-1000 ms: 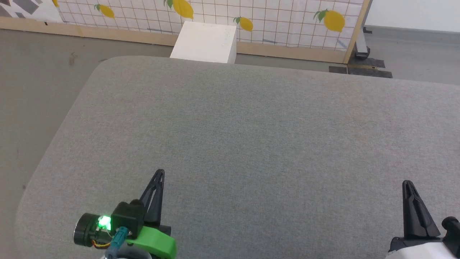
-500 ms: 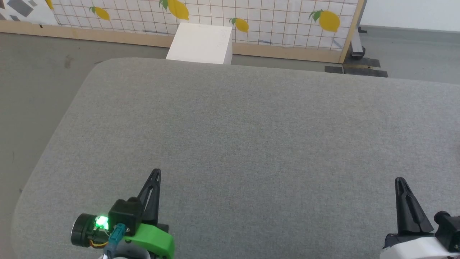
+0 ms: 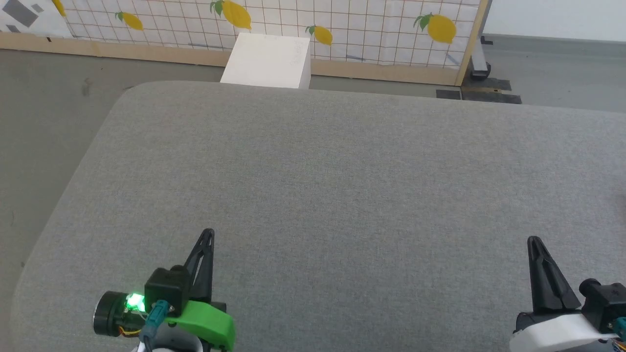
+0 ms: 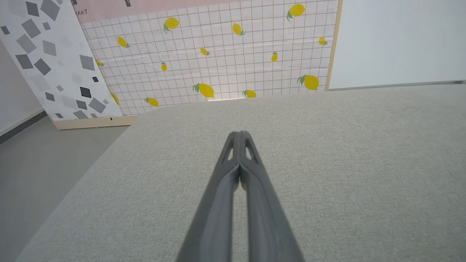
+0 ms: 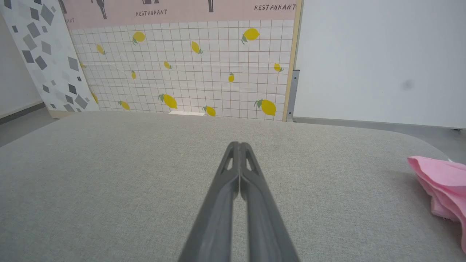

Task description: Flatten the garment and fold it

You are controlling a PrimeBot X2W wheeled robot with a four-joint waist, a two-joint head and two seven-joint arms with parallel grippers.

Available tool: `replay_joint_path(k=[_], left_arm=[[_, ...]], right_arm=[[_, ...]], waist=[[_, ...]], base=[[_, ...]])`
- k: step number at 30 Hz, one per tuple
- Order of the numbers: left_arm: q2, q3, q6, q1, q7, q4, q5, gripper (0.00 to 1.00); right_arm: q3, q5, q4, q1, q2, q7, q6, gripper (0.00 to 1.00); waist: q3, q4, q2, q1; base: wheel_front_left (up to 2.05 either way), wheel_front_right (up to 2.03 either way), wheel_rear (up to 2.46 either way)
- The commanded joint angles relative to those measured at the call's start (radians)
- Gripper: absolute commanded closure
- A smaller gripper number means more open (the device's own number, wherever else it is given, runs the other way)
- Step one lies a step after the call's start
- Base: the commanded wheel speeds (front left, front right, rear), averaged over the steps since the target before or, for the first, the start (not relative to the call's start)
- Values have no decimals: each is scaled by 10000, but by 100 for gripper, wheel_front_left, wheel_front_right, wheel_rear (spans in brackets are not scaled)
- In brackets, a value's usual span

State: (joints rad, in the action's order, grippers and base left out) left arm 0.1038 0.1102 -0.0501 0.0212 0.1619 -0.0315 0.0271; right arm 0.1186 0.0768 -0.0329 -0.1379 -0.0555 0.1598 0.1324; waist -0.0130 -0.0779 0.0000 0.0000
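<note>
The garment (image 5: 442, 189) is a crumpled pink heap at the right edge of the right wrist view, lying on the grey padded surface (image 3: 342, 186) well to the right of my right gripper (image 5: 239, 145). That gripper is shut with nothing in it; in the head view my right gripper (image 3: 534, 240) stands at the lower right. At the lower left, my left gripper (image 3: 208, 232) is also shut and empty, fingers pointing away from me. The left wrist view shows the left gripper (image 4: 239, 134) with its fingers pressed together well above bare grey fabric.
A white box (image 3: 266, 61) stands on the floor past the surface's far edge. Behind it runs a tiled panel with lemon prints (image 3: 342, 24) on a wooden base. Grey floor (image 3: 44, 112) lies to the left of the surface's rounded corner.
The whole head view has shifted slightly left and down, so the camera moved. Both grippers stay shut and keep their places above the surface.
</note>
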Motion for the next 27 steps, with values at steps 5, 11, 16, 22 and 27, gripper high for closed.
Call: replay_joint_path(k=[5, 11, 16, 22, 27], left_arm=[[-76, -116, 95, -78, -147, 56, -66, 100], [-114, -197, 129, -90, -269, 78, -83, 100], [-146, -266, 157, -99, -371, 96, -97, 100], [-184, -347, 190, -110, -493, 117, -114, 100], [-215, -413, 218, -119, -591, 135, -128, 100]], right_arm=[[-120, -108, 51, 299, 21, -133, -7, 100], [-208, -162, 74, 388, 24, -254, -8, 100], [-282, -208, 93, 463, 26, -356, -9, 100], [-370, -262, 116, 552, 29, -477, -10, 100], [-441, -307, 135, 625, 31, -575, -10, 100]], waist=[[9, 55, 0, 0], [19, 115, 0, 0], [28, 165, 0, 0], [38, 225, 0, 0], [46, 273, 0, 0]], base=[[0, 0, 0], [0, 0, 0], [0, 0, 0], [0, 0, 0], [0, 0, 0]])
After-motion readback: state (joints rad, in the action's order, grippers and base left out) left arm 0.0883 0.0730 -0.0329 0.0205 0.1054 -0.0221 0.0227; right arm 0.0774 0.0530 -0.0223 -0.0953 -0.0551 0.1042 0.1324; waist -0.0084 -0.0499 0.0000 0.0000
